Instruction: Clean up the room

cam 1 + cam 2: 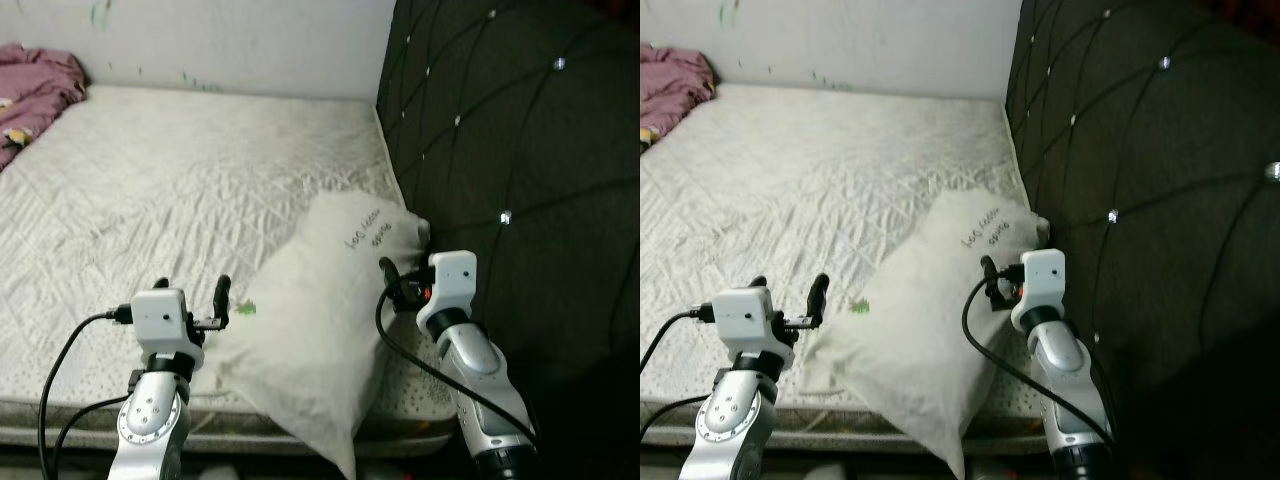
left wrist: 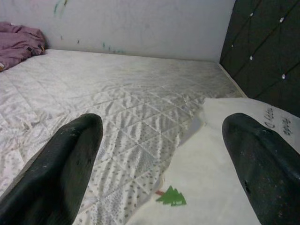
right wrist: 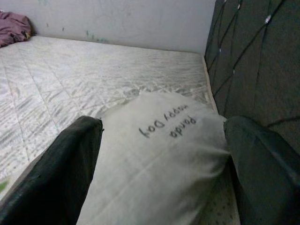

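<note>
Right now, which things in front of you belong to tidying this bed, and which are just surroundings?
In the job:
- white pillow with handwriting and a small green tree print, lying askew, hanging over the mattress edge
- left gripper, open beside it
- right gripper, open at its end

Just there:
- quilted white mattress
- crumpled purple blanket
- dark tufted headboard

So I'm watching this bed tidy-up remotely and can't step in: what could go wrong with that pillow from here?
1. The pillow overhangs the mattress front edge, so a push could tip it to the floor.
2. The left pincer sits at one corner and the right pincer beside the dark headboard; both look open, so an uneven grab may let the pillow sag or slip.
</note>
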`<state>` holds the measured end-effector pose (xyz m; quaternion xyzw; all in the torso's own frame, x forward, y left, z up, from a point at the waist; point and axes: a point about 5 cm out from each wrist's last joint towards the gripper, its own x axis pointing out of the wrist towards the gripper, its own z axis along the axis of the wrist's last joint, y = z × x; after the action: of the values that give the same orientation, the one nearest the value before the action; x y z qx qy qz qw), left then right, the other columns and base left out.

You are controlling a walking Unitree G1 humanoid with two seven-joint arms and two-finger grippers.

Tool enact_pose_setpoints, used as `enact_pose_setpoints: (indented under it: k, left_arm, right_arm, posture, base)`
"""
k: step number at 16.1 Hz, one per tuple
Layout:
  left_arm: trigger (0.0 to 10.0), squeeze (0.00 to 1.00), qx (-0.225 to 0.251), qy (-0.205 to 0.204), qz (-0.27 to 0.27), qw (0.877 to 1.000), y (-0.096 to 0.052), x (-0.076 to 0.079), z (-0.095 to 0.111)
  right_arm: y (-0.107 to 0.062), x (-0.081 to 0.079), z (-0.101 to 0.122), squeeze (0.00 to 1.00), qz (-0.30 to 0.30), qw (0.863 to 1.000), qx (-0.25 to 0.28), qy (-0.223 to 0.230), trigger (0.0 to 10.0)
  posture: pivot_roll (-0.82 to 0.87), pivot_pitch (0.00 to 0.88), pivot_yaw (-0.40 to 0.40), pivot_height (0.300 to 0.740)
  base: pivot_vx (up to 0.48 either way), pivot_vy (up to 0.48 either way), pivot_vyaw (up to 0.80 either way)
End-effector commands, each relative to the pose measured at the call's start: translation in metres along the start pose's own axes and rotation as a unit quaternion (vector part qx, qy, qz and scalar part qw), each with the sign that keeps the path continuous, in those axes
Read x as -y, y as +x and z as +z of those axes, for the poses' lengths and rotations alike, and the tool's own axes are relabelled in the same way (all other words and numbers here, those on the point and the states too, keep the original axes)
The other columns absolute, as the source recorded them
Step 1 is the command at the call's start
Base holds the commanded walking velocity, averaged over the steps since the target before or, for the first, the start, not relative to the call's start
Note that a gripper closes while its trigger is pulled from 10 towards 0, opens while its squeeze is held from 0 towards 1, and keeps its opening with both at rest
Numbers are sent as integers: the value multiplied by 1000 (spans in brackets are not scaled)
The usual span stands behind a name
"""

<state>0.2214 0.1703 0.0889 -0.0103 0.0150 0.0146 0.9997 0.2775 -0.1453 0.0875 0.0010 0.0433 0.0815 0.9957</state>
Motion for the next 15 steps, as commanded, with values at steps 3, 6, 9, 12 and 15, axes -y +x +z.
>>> enact_pose_setpoints:
  k: [3,6,9,12,15]
  left_arm:
    - [10000,0,11,13,30,999,4,-6,4]
    - [10000,0,33,20,51,998,7,-13,11]
    - [10000,0,57,18,71,996,3,-18,17]
    - [10000,0,36,9,77,996,2,-22,11]
    - [10000,0,12,1,89,996,-1,-26,4]
  right_arm:
    - [0,5,5,0,-8,1000,9,0,10000]
    - [4,7,6,0,-29,999,9,15,10000]
    - [5,4,16,0,-53,998,41,21,10000]
    - [-2,1,12,0,-48,998,31,32,10000]
    - [-3,4,8,0,-57,997,22,49,10000]
  posture:
    - [0,0,-53,632]
    - [6,0,-57,632]
    - [12,25,-64,632]
    - [19,34,-68,632]
    - [9,42,-57,632]
  base:
    - [0,0,0]
    - [0,0,0]
    - [0,0,0]
    - [0,0,0]
    - [0,0,0]
